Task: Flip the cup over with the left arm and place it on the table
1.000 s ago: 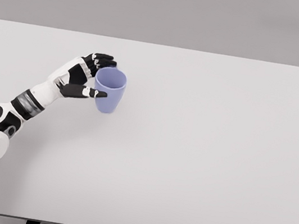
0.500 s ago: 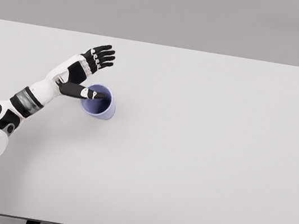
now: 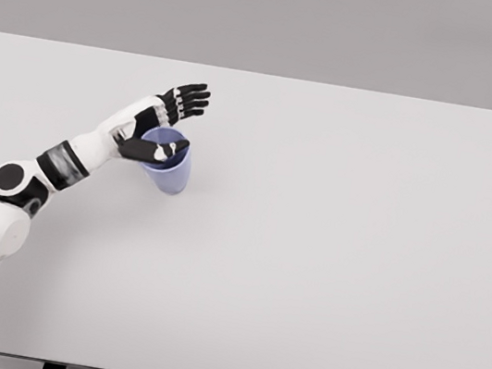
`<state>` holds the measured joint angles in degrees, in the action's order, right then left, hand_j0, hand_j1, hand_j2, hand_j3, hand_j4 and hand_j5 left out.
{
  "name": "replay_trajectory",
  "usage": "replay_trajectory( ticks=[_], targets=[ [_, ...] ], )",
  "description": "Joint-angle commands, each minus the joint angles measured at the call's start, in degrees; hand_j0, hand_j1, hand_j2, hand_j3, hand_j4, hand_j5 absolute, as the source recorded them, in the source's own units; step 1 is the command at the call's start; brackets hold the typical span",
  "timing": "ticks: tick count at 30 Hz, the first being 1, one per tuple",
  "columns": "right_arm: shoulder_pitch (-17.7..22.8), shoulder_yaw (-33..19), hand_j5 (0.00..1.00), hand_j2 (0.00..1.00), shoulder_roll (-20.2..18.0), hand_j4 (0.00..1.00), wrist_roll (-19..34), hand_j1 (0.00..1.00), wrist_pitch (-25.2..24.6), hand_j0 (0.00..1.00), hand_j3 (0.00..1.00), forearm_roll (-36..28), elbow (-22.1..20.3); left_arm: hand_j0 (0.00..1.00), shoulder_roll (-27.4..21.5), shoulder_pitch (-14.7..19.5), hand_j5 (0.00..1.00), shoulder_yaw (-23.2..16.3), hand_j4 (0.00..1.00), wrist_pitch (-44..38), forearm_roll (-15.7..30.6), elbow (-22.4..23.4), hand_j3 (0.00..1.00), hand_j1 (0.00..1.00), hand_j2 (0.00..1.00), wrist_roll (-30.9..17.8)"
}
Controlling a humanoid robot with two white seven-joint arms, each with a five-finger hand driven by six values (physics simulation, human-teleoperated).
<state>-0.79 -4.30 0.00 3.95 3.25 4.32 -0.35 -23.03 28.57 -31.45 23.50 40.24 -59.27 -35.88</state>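
Table [image 3: 329, 254]: a plain white top that fills most of the head view, with a grey wall behind its far edge.
Cup [image 3: 169, 171]: a lavender-blue cup in the left half of the table, towards the far side. It stands mouth up, and its open rim faces the camera. It looks slightly tilted, but I cannot tell whether its base sits flat on the table.
Left arm: white, with a black joint at the elbow and a dark band on the forearm. It comes in from the lower left corner and reaches diagonally up to the cup.
Left hand [image 3: 157, 124]: it is at the cup's left and far side, level with the rim.
Fingers [image 3: 189, 98]: the four black fingers are spread apart and stretched out beyond the far side of the cup, clear of its wall.
Thumb [image 3: 160, 148]: it lies across the mouth of the cup from the left. Whether it touches the rim I cannot tell.
Grasp: the hand is not closed round the cup; nothing is clamped.
Right arm: it does not appear in the view.
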Motion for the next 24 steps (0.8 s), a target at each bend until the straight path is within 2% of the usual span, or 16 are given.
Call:
replay_trajectory(
  ticks=[1,10,22,24],
  targets=[
    [0.00,0.00,1.00,1.00,0.00,1.00,0.01,1.00,0.00,1.00,1.00,-0.02,0.00,1.00,1.15,0.00,1.00,-1.07,1.00,0.85,-8.69,1.97,1.00,1.00,1.00,0.88],
    [0.00,0.00,1.00,1.00,0.00,1.00,0.01,1.00,0.00,1.00,1.00,-0.02,0.00,1.00,0.80,4.48,1.00,-0.89,1.00,1.02,-7.72,1.00,1.00,1.00,1.00,0.88],
    [0.00,0.00,1.00,1.00,0.00,1.00,0.01,1.00,0.00,1.00,1.00,-0.02,0.00,1.00,0.62,6.85,1.00,-0.89,1.00,-0.03,-5.08,1.18,1.00,1.00,1.00,0.88],
    [0.00,0.00,1.00,1.00,0.00,1.00,0.01,1.00,0.00,1.00,1.00,-0.02,0.00,1.00,0.10,8.52,1.00,-0.89,1.00,-1.35,-4.64,1.09,1.00,1.00,1.00,0.88]
  ],
)
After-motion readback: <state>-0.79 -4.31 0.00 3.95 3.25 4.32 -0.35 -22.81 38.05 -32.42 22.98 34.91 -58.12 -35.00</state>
